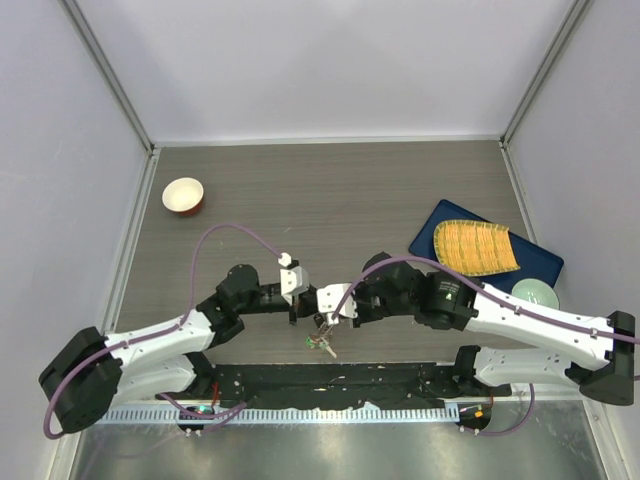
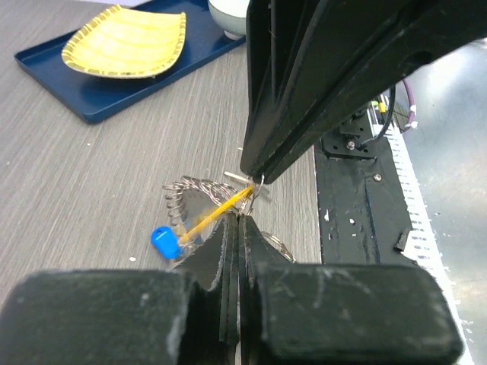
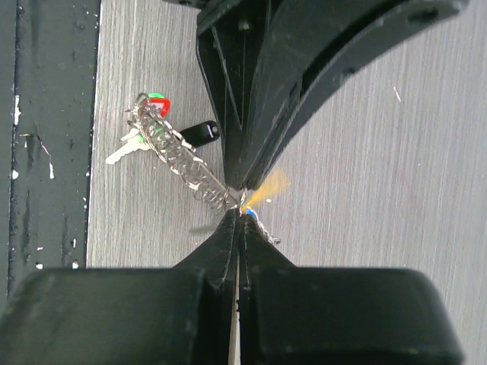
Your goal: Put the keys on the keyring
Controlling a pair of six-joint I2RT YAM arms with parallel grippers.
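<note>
1. Top view: the left tool (image 1: 296, 312) and the right tool (image 1: 322, 318) meet tip to tip well above the grey wood-grain table (image 1: 350, 190), near its front edge. The keys (image 1: 322, 345) lie bunched at 6 o'clock from the tips, a small silver cluster with a fleck of green. A red-and-white bowl (image 1: 183, 196) sits well apart at 10 o'clock. At 2 o'clock a blue tray (image 1: 535, 262) carries a ribbed yellow plate (image 1: 475, 247), with a pale green bowl (image 1: 535, 295) at its near corner.

2. Left wrist view: the left tool (image 2: 239, 228) has its fingers pressed flat together with no gap. The right tool (image 2: 256, 173) reaches in from 12 o'clock, also closed to a point. The keyring (image 2: 189, 199) is a grey metal ring with a toothed, coil-like rim, lying at 9 o'clock just beside the tips. A yellow key (image 2: 221, 211) slants across it towards the tips. Its blue head (image 2: 163, 241) lies at 8 o'clock.

3. Right wrist view: the right tool (image 3: 240, 217) is shut, and its tip touches that of the left tool (image 3: 240, 182), which is also shut. The keyring (image 3: 186, 163) runs from the tips out to 10 o'clock. At its far end sit red and green tags (image 3: 160, 104) and a bare silver key (image 3: 124, 150). A small black object (image 3: 199, 133) lies just beside it. The ring's near end is at the tips, but I cannot tell whether either tool pinches it.
</note>
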